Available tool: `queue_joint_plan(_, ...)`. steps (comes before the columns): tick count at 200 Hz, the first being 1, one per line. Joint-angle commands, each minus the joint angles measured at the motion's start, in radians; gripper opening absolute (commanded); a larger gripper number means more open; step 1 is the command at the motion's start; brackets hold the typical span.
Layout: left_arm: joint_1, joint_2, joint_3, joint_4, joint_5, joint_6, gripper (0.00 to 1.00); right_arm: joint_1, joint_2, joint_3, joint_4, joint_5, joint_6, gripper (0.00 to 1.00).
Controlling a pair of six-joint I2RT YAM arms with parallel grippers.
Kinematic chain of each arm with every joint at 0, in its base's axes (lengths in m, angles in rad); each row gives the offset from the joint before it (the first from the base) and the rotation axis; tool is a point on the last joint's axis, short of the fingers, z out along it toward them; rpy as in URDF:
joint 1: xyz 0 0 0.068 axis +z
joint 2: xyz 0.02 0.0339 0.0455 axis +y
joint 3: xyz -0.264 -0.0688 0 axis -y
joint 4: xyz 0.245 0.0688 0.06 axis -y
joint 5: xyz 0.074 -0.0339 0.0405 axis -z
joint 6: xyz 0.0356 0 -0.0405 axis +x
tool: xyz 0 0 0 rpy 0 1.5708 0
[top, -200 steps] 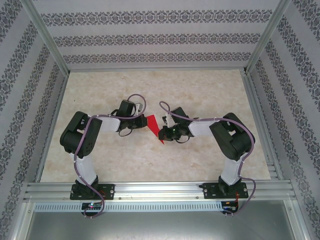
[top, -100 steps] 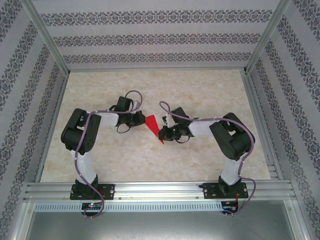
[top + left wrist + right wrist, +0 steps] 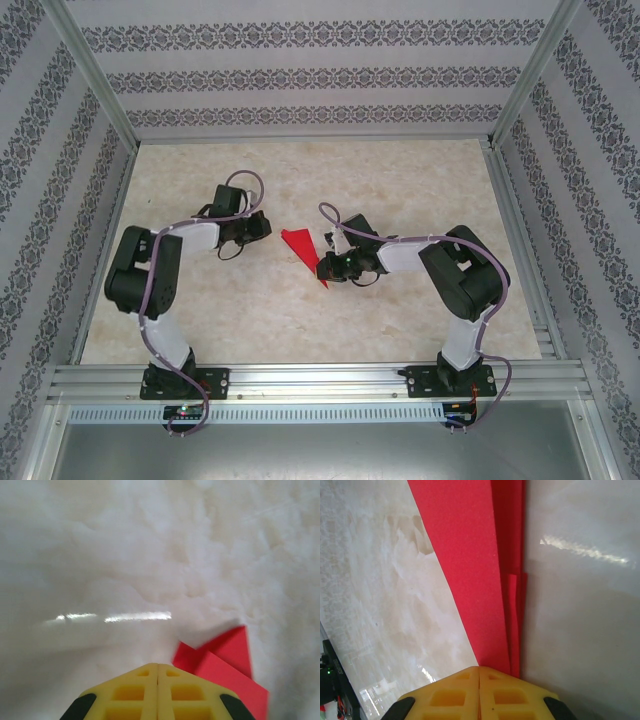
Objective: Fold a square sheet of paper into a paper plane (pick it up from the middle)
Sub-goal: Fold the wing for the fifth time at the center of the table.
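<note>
**Both grippers shut, red paper mid-table**

So the paper (image 3: 298, 243) lies flat on the table (image 3: 400, 180), roughly in the middle between the two arms. It's folded into a narrow pointed wedge, and the right wrist view shows layers stacked along one long edge.

The left gripper (image 3: 264, 228) has its jaws pressed together with nothing between them. It sits just left of the paper, clear of it from above. From its own camera, the paper's corner is just right of the fingertips.

The right gripper (image 3: 322, 268) is closed too and sits at the paper's near right edge. The paper runs right up to its tips, but I honestly can't tell whether it's pinched or just pressed down.
</note>
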Motion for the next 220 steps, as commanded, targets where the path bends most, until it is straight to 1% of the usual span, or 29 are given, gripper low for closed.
queue_joint_plan(1, -0.054, -0.102, -0.061, 0.058, 0.004, -0.051, 0.08, -0.015, 0.063, -0.072, -0.168, 0.104, -0.015, 0.08)
queue_joint_plan(19, -0.113, -0.127, -0.104, 0.099, 0.014, -0.093, 0.08, -0.015, 0.060, -0.074, -0.163, 0.102, -0.011, 0.08)
queue_joint_plan(39, -0.181, -0.116, -0.133, 0.166, 0.024, -0.142, 0.08, -0.015, 0.057, -0.077, -0.156, 0.100, -0.006, 0.08)
queue_joint_plan(70, -0.272, -0.019, -0.098, 0.215, 0.047, -0.176, 0.06, -0.015, 0.063, -0.085, -0.135, 0.088, 0.006, 0.07)
queue_joint_plan(94, -0.306, 0.055, -0.059, 0.215, 0.046, -0.184, 0.06, -0.016, 0.064, -0.088, -0.130, 0.087, 0.011, 0.06)
queue_joint_plan(125, -0.309, 0.114, -0.043, 0.206, 0.034, -0.189, 0.06, -0.017, 0.064, -0.090, -0.137, 0.091, 0.011, 0.05)
queue_joint_plan(157, -0.297, 0.122, -0.036, 0.131, -0.042, -0.159, 0.05, -0.023, 0.069, -0.096, -0.149, 0.106, 0.008, 0.05)
queue_joint_plan(189, -0.218, 0.119, -0.050, 0.125, -0.052, -0.129, 0.05, -0.033, 0.071, -0.109, -0.150, 0.112, 0.005, 0.05)
queue_joint_plan(220, -0.130, 0.150, 0.000, 0.093, -0.036, -0.068, 0.05, -0.036, 0.074, -0.114, -0.148, 0.111, 0.004, 0.05)
